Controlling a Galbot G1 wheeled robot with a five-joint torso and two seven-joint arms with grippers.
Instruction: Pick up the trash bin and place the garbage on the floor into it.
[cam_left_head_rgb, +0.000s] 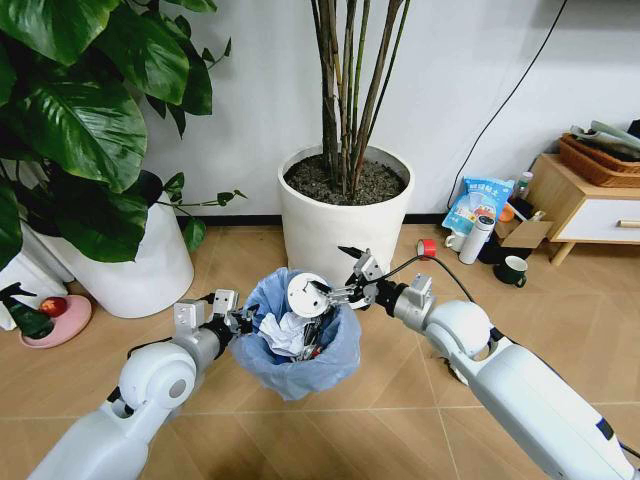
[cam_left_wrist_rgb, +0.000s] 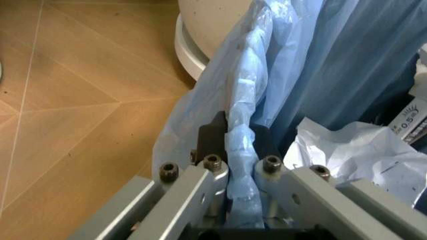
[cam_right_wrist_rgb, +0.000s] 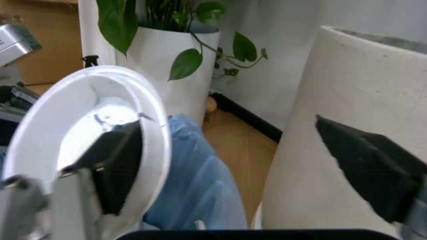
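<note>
Wood-pattern floor (cam_left_head_rgb: 390, 390); white plant pot (cam_left_head_rgb: 345, 215) with thin stems centre back against the wall; second white pot (cam_left_head_rgb: 140, 265) with big leaves on the left; red tape roll (cam_left_head_rgb: 427, 247) beside a white bottle (cam_left_head_rgb: 477, 238); upright blue snack bag (cam_left_head_rgb: 477, 203) behind; dark green mug (cam_left_head_rgb: 514, 270); wooden cabinet (cam_left_head_rgb: 585, 205) carrying a wicker basket (cam_left_head_rgb: 600, 160).
</note>
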